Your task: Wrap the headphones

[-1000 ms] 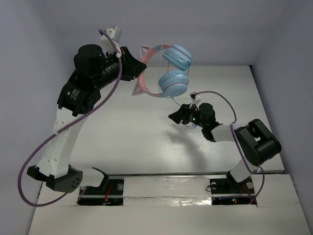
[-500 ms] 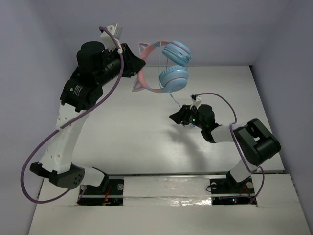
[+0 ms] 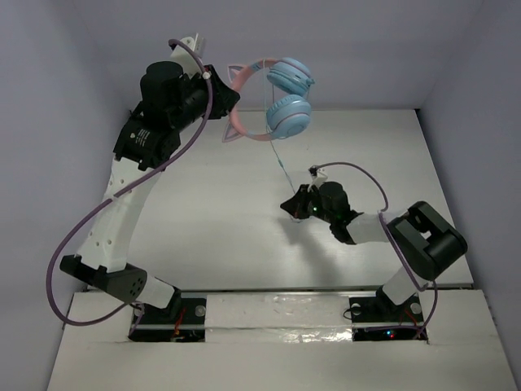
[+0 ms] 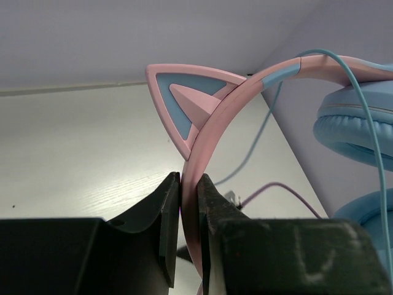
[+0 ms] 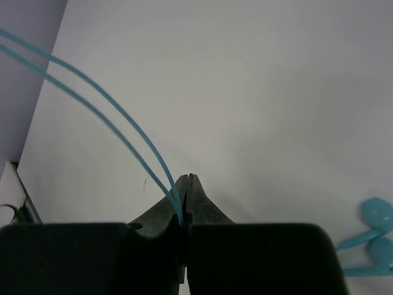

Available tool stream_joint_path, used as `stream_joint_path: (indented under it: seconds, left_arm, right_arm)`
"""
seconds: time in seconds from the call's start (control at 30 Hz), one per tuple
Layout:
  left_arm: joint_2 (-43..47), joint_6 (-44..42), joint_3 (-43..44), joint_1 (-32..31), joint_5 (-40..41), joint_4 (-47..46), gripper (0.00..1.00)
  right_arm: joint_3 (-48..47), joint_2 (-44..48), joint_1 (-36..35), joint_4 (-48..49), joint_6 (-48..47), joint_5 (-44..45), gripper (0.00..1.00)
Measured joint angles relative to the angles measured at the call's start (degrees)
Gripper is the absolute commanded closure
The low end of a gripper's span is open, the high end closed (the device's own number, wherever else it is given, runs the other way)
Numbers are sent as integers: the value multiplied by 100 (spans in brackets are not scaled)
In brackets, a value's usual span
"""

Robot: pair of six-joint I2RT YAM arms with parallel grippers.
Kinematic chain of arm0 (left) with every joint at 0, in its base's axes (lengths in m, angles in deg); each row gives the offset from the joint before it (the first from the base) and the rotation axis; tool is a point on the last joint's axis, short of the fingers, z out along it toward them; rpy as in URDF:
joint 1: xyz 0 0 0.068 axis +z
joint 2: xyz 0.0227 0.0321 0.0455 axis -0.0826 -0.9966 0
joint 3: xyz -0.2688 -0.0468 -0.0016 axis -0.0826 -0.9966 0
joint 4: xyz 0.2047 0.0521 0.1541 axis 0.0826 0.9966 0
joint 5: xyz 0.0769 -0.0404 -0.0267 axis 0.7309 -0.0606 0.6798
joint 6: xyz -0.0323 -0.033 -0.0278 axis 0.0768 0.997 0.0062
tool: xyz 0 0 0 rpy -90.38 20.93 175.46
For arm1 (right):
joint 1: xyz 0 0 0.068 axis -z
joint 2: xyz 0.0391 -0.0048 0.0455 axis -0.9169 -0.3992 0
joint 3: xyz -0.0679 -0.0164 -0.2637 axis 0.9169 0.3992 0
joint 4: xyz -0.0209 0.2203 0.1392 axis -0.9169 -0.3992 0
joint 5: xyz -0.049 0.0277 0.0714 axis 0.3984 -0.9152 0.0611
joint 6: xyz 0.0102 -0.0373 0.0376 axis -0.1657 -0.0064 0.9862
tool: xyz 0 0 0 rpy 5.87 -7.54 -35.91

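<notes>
The headphones hang in the air at the back, with two light blue ear cups and a pink cat-ear headband. My left gripper is shut on that headband, just below one cat ear; the wrist view shows the jaws pinching the pink band. A thin light blue cable runs down from the lower cup to my right gripper, which is low over the table. In the right wrist view the right gripper is shut on two strands of the cable.
The white table is walled in at the left, back and right. A light blue end of the cable lies on the table to the right of my right gripper. Purple arm cables loop beside both arms.
My right gripper has shut on the cable and shifted slightly left. The left arm has carried the headphones slightly toward the back, pulling the cable straighter.
</notes>
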Motion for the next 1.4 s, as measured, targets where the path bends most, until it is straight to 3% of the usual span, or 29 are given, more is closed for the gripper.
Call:
stream_joint_path:
  seconds: [0.17,0.37,0.53,0.73,1.07,1.4]
  left_arm:
    - [-79,-11,-234,17,662,-278,100]
    - [-164,-258,-855,44,2194,-505,100]
    - [-468,-509,-1285,79,3169,-542,100]
    - [-780,-748,-1725,94,3766,-610,100]
    - [-970,-916,-2245,70,3928,-715,100]
    - [-702,-1019,-3615,-581,3412,-809,100]
  right_arm:
    - [-50,533,-914,-1102,-162,535,100]
    - [-444,1657,-1923,-2920,-385,1259,100]
    - [-1121,2275,-2610,-4444,-531,1958,100]
    - [-2116,2739,-3121,-5855,-793,2507,100]
    - [-3764,2830,-3180,-6911,-1593,3399,100]
    - [-4144,2398,-3187,-6684,-2715,4763,100]
